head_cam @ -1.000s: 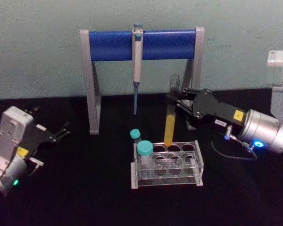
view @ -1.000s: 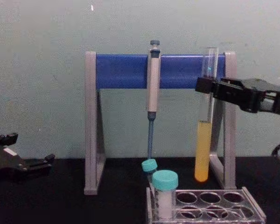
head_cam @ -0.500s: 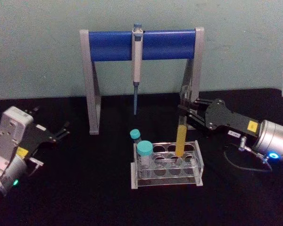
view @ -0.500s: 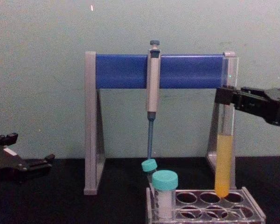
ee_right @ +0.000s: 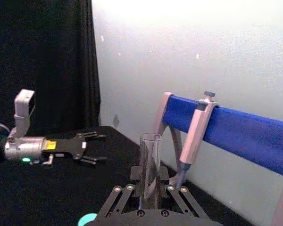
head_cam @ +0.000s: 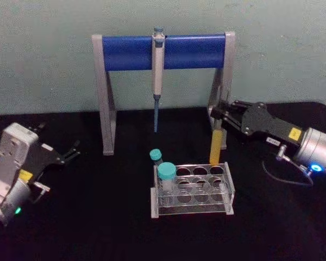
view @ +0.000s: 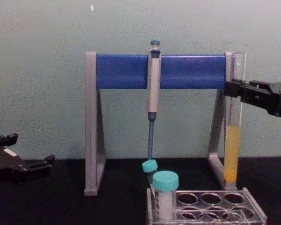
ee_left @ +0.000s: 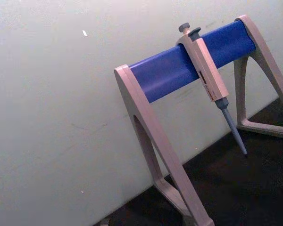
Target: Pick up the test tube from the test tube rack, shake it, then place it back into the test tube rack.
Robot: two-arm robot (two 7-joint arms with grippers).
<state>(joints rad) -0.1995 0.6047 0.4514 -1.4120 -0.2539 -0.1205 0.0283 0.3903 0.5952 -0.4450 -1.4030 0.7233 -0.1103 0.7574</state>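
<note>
The test tube (head_cam: 216,145) hangs upright with yellow-orange liquid in its lower part, and my right gripper (head_cam: 219,115) is shut on its clear upper part. Its round bottom sits just above and behind the right rear corner of the test tube rack (head_cam: 230,190). From the chest, the test tube (view: 232,145) hangs clear of the rack (view: 260,212), with the right gripper (view: 234,89) coming in from the right edge. In the right wrist view the tube's open mouth (ee_right: 150,160) rises between the fingers. My left gripper (head_cam: 70,152) rests open at the far left.
A big grey-and-blue pipette stand (head_cam: 163,51) spans the back, with a pipette (head_cam: 157,76) hanging from it. Two teal-capped tubes (head_cam: 165,173) stand at the rack's left end. The stand's right leg (view: 218,140) is close beside the held tube.
The right gripper carried the tube rightward along the rack's rear. It dipped toward the rack half a second ago and now sits higher and farther right. The left arm has not moved.
</note>
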